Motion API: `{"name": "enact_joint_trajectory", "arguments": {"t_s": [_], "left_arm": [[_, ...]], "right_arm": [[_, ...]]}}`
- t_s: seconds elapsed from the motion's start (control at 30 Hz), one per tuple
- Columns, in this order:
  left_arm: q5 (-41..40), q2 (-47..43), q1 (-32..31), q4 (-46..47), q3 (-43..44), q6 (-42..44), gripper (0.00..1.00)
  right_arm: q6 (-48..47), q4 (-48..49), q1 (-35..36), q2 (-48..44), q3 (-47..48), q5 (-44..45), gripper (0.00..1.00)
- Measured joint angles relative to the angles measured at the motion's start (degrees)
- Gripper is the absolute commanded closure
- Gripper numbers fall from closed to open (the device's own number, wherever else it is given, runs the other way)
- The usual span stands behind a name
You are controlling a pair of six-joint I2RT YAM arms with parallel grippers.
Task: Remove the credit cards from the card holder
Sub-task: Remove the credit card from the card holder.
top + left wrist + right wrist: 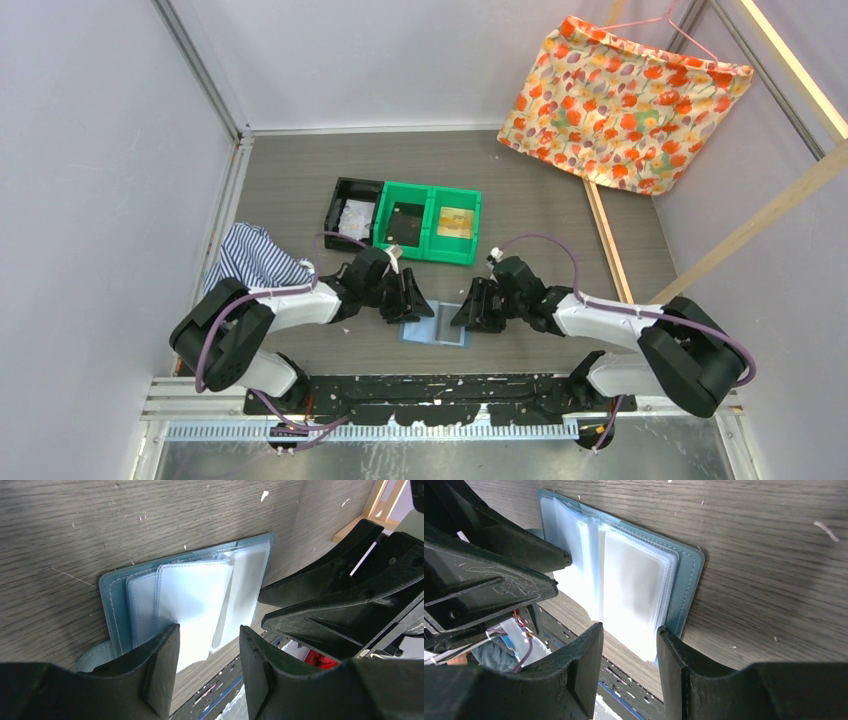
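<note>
The teal-blue card holder (pixel 435 332) lies open and flat on the table between my two grippers. In the left wrist view the card holder (pixel 190 595) shows pale clear sleeves fanned out, with its closing tab (pixel 95 655) at the left. In the right wrist view the holder (pixel 634 580) shows the same clear sleeves. I see no card in the sleeves. My left gripper (pixel 415 305) (pixel 209 630) is open just over the holder's left part. My right gripper (pixel 465 312) (pixel 628 627) is open over its right near corner. Neither holds anything.
A black bin (pixel 355 215) with a whitish flat thing and a green two-part bin (pixel 430 222) with a yellowish thing in its right part stand behind the holder. A striped cloth (pixel 255 260) lies at the left. A flowered cloth (pixel 625 100) hangs at the back right.
</note>
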Motion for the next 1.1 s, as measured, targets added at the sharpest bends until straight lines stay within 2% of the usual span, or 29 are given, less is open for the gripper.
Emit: {"name": "enact_joint_trajectory", "arguments": {"t_s": [0.77, 0.93, 1.1], "left_arm": [[-0.9, -1.5, 0.0, -1.0, -0.5, 0.0, 0.51], [-2.1, -3.6, 0.0, -3.6, -0.5, 0.4, 0.51], [-4.0, -8.7, 0.0, -10.1, -0.2, 1.4, 0.50]], "right_arm": [[-1.5, 1.6, 0.7, 1.0, 2.4, -2.4, 0.53], [-1.7, 2.9, 1.0, 1.6, 3.8, -3.4, 0.53], [-2.7, 3.1, 1.4, 1.9, 5.1, -4.5, 0.53]]}}
